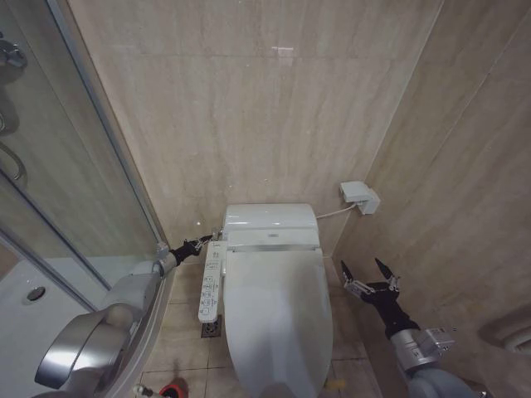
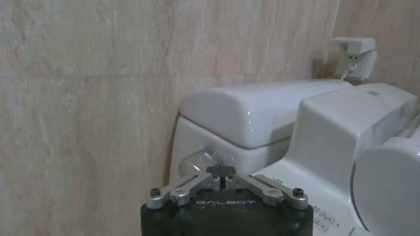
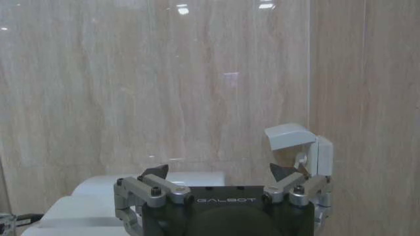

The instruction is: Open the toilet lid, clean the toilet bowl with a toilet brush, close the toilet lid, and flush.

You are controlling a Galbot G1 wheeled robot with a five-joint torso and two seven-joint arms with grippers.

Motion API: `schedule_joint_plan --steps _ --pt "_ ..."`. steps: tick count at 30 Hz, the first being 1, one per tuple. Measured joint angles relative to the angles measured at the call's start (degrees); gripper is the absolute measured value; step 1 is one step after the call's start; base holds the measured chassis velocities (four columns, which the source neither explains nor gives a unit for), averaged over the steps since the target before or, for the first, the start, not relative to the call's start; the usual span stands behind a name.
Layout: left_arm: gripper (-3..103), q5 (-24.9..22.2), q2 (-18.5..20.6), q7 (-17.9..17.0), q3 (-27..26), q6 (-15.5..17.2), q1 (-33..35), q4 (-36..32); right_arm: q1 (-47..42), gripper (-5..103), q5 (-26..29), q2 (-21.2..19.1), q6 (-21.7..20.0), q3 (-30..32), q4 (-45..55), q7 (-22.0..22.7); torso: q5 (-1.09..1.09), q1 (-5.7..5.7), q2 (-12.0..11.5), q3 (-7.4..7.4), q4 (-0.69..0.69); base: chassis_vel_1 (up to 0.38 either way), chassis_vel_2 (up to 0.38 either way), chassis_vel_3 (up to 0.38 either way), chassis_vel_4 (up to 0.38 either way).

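The toilet lid point(image 1: 276, 311) lay closed over the bowl, and part of the red base of the toilet brush point(image 1: 172, 389) showed on the floor near the toilet's front left. The left gripper point(image 1: 205, 240), jaws pinched together, was at the round silver flush knob point(image 2: 201, 161) on the tank's point(image 1: 270, 219) left side. The right gripper point(image 1: 367, 270) hung in the air to the right of the toilet, jaws spread wide and holding nothing.

Tiled floor point(image 1: 184, 332): toilet bowl point(image 1: 278, 365), toilet brush point(image 1: 172, 388), drain point(image 1: 211, 329).
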Motion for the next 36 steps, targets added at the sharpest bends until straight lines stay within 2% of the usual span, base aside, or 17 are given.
schedule_joint_plan --steps 36 --pt "0 -0.2 -0.4 -0.2 0.7 0.3 -0.2 0.0 0.0 100 0.0 0.0 0.0 0.0 0.0 0.0 -0.01 0.00 0.0 0.00 0.00 0.000 0.000 0.000 0.000"
